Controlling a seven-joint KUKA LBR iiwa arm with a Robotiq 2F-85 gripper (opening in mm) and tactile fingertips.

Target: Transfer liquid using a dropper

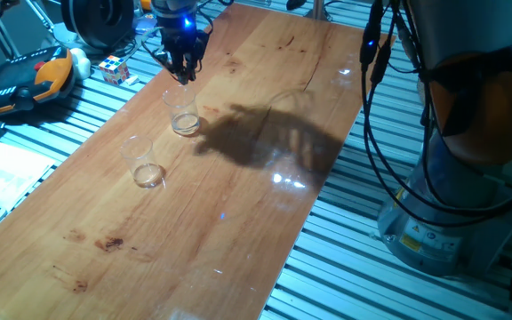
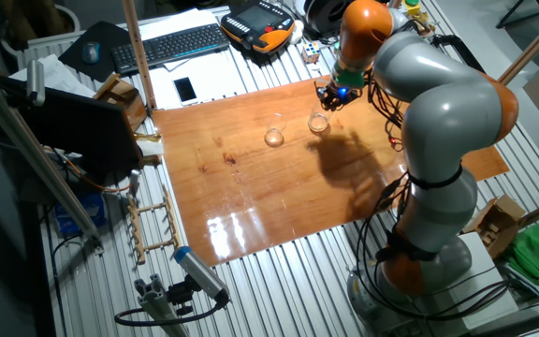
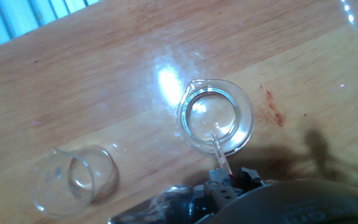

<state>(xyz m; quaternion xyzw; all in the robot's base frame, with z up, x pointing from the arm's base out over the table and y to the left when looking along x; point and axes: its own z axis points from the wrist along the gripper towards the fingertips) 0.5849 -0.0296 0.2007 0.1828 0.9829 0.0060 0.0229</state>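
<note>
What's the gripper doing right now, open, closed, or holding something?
Gripper: closed on the thin, nearly transparent dropper, whose tip sits over the small clear glass cup.

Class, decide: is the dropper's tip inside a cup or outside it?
Inside: in the hand view the dropper reaches over the rim into the nearer cup.

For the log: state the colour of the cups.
Clear, colourless cups; hand view shows it best.

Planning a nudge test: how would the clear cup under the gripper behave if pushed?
The cup looks thin and clear, so probably light and apt to slide on the glossy table. The liquid looks shallow, adding little weight. The dropper reaches over its rim, so a push might knock it.
</note>
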